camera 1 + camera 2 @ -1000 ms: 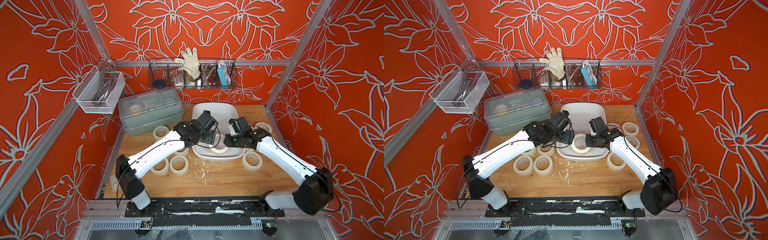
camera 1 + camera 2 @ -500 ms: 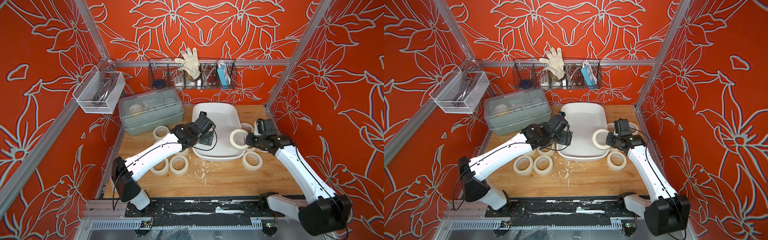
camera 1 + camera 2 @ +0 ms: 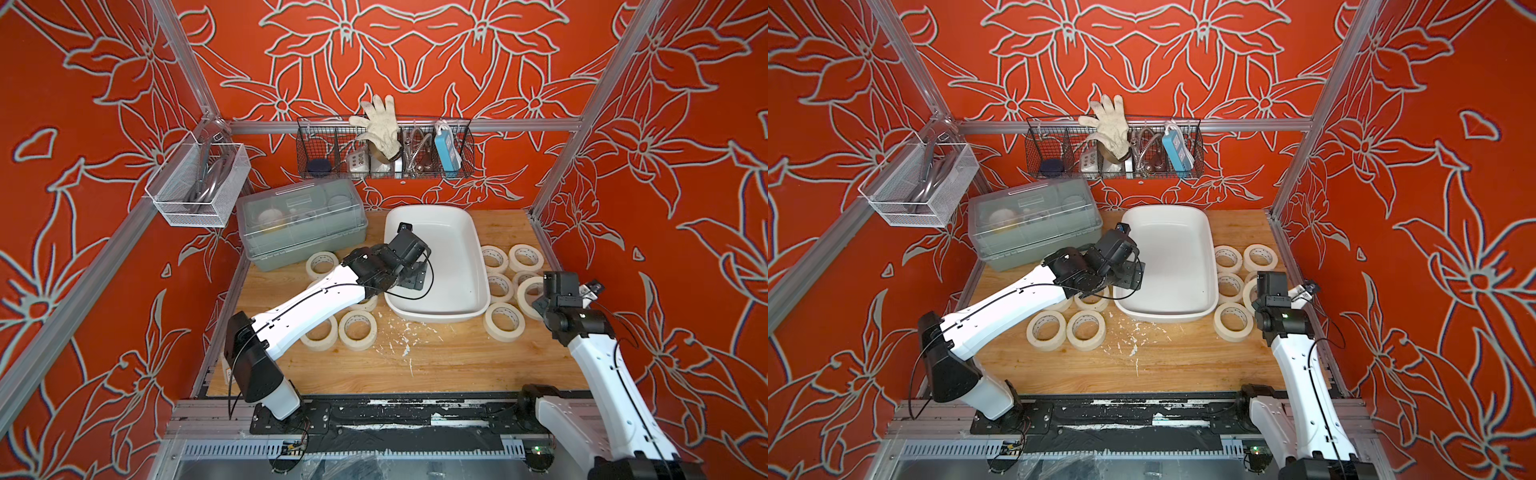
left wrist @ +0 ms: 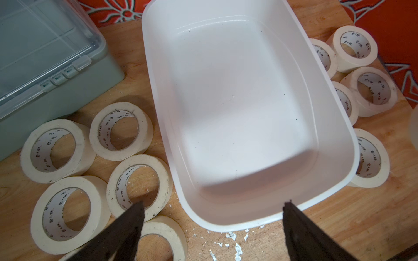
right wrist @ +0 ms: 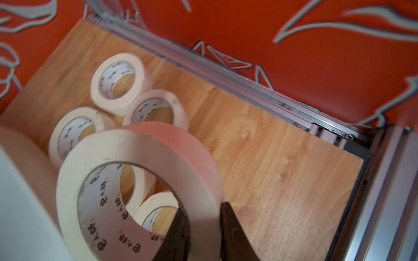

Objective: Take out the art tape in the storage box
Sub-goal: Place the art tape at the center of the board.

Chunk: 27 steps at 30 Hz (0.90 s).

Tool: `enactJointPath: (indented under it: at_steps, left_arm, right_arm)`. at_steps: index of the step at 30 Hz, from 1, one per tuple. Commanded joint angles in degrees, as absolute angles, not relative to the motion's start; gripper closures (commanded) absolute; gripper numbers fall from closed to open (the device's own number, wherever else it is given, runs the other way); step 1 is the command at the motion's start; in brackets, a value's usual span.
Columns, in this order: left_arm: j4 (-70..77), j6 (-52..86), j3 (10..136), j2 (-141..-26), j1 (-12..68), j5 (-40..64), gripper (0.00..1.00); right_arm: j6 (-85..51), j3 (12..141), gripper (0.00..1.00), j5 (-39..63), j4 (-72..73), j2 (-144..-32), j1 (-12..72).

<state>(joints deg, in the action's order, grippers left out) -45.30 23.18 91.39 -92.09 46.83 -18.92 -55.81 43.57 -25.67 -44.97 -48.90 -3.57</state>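
Left tool (image 4: 212, 205) stands wide open, nothing between its dark fingers (image 4: 133, 217), poised above the near left rim of the storage box (image 4: 226, 95). The left arm (image 3: 316, 299) stretches low from its base at the near left corner, forward and across the table (image 3: 436, 365). Its wrist is bent so that the tool looks down into the white tub. Beneath this tool and to its left, rolls of art tape (image 4: 54, 151) lie flat on the table in a cluster, just beside the box's wall. Past them, further from the tool, sits a grey-green lidded box (image 4: 45, 56). Across the tub from this tool, more rolls lie flat against the opposite wall.

Right tool (image 5: 203, 214) is clenched on the held roll (image 5: 140, 144), with one finger inside the printed core and the other on the outer face. The ring stands on edge ahead of the tool, clear of the table. The right arm (image 3: 598, 365) rises steeply from the near right base, its wrist folded forward near the table's right edge. Below and ahead of this tool other rolls lie flat. In both top views the held roll hangs right of the box, at the right edge of those rolls. Every roll in view is outside the box.
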Motion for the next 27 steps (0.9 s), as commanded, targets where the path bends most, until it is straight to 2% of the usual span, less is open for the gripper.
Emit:
enactJointPath:
  at_steps: [1, 4, 9, 27]
  left_arm:
    - [-45.35, 23.31, 92.03, -93.16, 46.58, -18.6, 0.06]
    - [-45.18, 23.34, 91.91, -93.44, 46.56, -18.05, 0.06]
    - [-44.91, 23.45, 91.9, -93.69, 46.57, -17.39, 0.06]
    - [-45.0, 23.97, 90.98, -93.87, 46.54, -17.53, 0.07]
  right_arm:
    - [-65.47, 40.18, 1.0, -27.49, -44.02, -47.39, -8.15]
    - [-69.26, 37.06, 1.0, -24.45, -41.74, -47.57, -12.2]
    - [-72.01, 34.6, 1.0, -25.75, -38.77, -50.09, -14.41]
    - [-75.9, 33.7, 1.0, -20.87, -30.91, -66.87, -16.08]
